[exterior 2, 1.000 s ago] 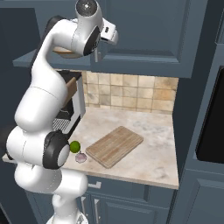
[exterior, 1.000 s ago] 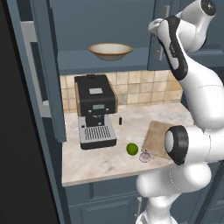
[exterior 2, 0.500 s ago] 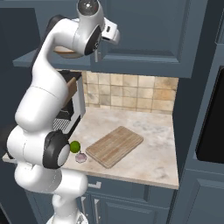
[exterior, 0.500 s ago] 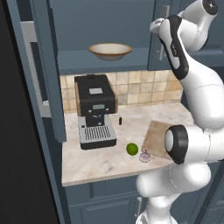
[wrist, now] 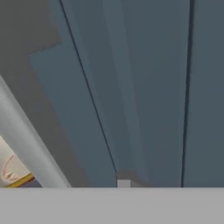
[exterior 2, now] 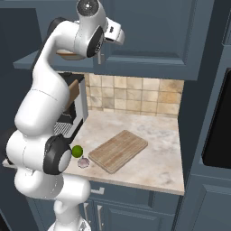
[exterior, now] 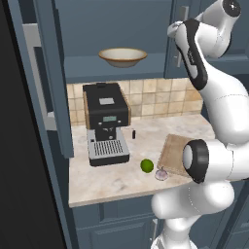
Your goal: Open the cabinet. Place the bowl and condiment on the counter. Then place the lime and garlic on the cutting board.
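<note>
The cabinet [exterior: 116, 29] has its left door swung wide open; the right door [exterior 2: 149, 31] is shut, as it was a second ago. The arm is raised to that door as before, and nothing in the scene has shifted since then. The gripper [exterior: 181, 48] sits at the right door's silver handle [exterior: 184, 14]; the hand view looks close along blue door panels with a pale bar crossing at lower left. The jaws are hidden behind the wrist, so I cannot tell whether they are spread or pinching the handle.

The counter [exterior 2: 153, 149] lies well below the gripper. Below and to its left stands a black coffee machine [exterior: 104, 121]. The board [exterior 2: 118, 150] lies on the counter well below the gripper. The bowl [exterior: 122, 56] rests on the shelf, left of the gripper and slightly lower. The lime [exterior: 147, 166] and the garlic [exterior: 161, 173] sit side by side just left of the board. I cannot make out the condiment.
</note>
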Controlling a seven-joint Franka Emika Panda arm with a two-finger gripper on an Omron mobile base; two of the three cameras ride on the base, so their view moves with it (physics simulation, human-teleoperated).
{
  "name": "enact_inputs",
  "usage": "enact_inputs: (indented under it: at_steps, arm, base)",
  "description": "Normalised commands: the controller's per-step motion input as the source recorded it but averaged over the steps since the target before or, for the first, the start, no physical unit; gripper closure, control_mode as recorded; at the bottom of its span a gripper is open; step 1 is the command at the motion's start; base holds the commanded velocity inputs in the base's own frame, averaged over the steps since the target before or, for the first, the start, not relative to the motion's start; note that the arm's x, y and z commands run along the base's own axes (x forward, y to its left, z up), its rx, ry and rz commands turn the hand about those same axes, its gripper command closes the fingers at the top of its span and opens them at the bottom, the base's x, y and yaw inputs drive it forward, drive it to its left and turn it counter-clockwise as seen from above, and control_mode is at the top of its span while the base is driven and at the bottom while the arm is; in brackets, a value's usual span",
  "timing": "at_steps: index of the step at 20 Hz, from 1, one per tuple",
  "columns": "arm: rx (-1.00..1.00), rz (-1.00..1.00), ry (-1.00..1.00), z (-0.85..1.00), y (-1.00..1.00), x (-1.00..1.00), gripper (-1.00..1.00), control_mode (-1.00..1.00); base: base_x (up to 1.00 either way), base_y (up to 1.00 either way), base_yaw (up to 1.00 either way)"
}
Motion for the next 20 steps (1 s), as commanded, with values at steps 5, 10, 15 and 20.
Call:
enact_inputs:
  at_steps: [5,10,15,20]
  arm:
    - [-0.02,-0.23,0.0,0.0,-0.95,-0.2,1.0,-1.0]
    - [0.0,-0.21,0.0,0.02,-1.0,-0.37,1.0,-1.0]
    - [0.03,-0.14,-0.01,0.17,-1.0,-0.91,1.0,-1.0]
    - [0.07,-0.03,-0.08,0.05,-1.0,-0.99,1.0,-1.0]
  base:
    - [0.0,0.0,0.0]
    - [0.0,0.0,0.0]
    - [0.0,0.0,0.0]
    - [0.0,0.0,0.0]
